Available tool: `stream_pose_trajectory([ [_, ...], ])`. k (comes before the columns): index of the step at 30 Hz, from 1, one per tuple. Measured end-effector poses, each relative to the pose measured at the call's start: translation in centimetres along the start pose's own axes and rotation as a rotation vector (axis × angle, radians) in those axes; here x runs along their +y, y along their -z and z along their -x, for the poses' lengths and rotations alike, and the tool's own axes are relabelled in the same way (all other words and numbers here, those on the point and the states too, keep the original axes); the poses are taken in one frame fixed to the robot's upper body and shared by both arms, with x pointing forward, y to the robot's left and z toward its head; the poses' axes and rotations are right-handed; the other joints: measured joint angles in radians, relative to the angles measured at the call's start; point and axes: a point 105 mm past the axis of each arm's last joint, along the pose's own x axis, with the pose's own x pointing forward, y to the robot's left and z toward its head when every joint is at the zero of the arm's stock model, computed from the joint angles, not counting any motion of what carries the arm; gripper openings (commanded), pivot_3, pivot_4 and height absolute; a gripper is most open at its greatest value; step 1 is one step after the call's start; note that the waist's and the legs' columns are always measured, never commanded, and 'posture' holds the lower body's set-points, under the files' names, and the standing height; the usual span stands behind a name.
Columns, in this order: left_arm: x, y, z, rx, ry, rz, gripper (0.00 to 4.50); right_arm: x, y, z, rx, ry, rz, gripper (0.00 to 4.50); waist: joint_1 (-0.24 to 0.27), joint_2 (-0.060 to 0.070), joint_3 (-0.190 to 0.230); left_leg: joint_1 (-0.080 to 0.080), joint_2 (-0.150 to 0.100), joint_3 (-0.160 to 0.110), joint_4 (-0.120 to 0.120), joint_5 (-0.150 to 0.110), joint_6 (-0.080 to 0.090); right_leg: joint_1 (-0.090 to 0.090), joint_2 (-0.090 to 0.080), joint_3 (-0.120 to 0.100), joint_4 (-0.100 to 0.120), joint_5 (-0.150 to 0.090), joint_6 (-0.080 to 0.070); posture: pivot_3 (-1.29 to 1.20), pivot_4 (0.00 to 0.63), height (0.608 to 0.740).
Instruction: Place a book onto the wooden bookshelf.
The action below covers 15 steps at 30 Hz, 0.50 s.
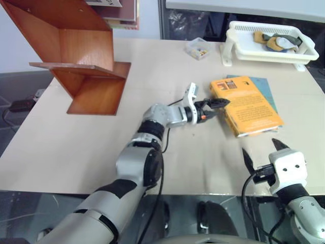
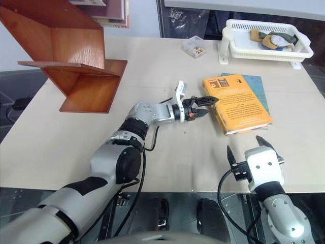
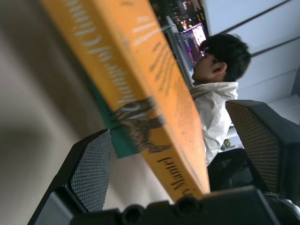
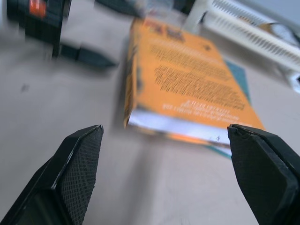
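Observation:
The orange-yellow book (image 1: 250,108) lies flat on the table's right side, on top of a thin teal book (image 1: 267,90). My left gripper (image 1: 214,109) reaches in level from the left and is open. Its fingers (image 3: 89,173) stand either side of the book's lettered spine (image 3: 140,79), not closed on it. My right gripper (image 1: 263,154) hangs open and empty near the table's front edge, short of the book's near end (image 4: 187,126). The wooden bookshelf (image 1: 86,56) of slanted reddish-brown boards stands at the table's far left.
A white plastic basket (image 1: 269,43) with a few items stands at the back right. A small clear box (image 1: 198,49) sits beside it. A seated person (image 3: 215,98) shows beyond the table in the left wrist view. Bare tabletop (image 1: 76,147) lies between the shelf and the book.

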Motion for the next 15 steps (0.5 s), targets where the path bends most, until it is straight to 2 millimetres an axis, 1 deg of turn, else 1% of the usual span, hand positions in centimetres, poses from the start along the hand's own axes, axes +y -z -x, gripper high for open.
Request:
stream_pose_trajectory([
  [1, 0.1, 0.1, -0.1, -0.004, -0.002, 0.008, 4.50, 0.1, -0.1, 0.0, -0.007, 0.001, -0.004, 4.37, 0.000, 0.000, 0.000, 0.000, 0.000, 0.000, 0.000, 0.000, 0.000, 0.000, 0.000, 0.000, 0.000, 0.000, 0.000, 0.00, 0.150, 0.740],
  [2, 0.5, 0.7, -0.9, -0.013, -0.014, 0.038, 4.50, 0.6, -0.6, -0.2, -0.038, 0.002, -0.028, 4.37, 0.001, 0.000, 0.000, -0.002, -0.001, -0.001, 0.001, 0.000, 0.000, -0.001, -0.001, -0.001, 0.000, 0.000, 0.000, 0.00, 0.150, 0.740],
  [4, 0.5, 0.8, -1.2, -0.020, -0.018, 0.042, 4.50, 0.9, -0.8, -0.4, -0.050, -0.002, -0.043, 4.37, 0.001, 0.000, 0.000, -0.005, -0.001, -0.002, 0.001, 0.000, 0.000, -0.003, 0.000, -0.002, 0.000, 0.001, 0.001, 0.00, 0.150, 0.740],
  [8, 0.1, 1.3, -2.3, -0.043, -0.006, 0.067, 4.50, 1.7, -1.8, -1.3, -0.093, -0.018, -0.088, 4.37, 0.001, 0.000, 0.000, -0.007, -0.001, -0.004, 0.003, 0.000, 0.000, -0.003, 0.000, -0.005, 0.000, 0.001, 0.002, 0.00, 0.150, 0.740],
  [10, -0.1, 1.5, -2.8, -0.051, -0.005, 0.076, 4.50, 1.9, -2.0, -1.8, -0.086, -0.024, -0.098, 4.37, 0.001, 0.000, 0.000, -0.008, -0.001, -0.005, 0.004, 0.000, 0.000, -0.003, 0.000, -0.005, 0.000, 0.001, 0.002, 0.00, 0.150, 0.740],
  [15, -0.1, 0.8, -2.8, -0.096, -0.012, 0.072, 4.50, 2.1, -1.7, -2.5, -0.039, -0.048, -0.119, 4.37, 0.001, 0.000, 0.000, -0.008, -0.001, -0.006, 0.004, 0.000, 0.000, -0.003, 0.000, -0.006, 0.000, 0.002, 0.002, 0.00, 0.150, 0.740],
])
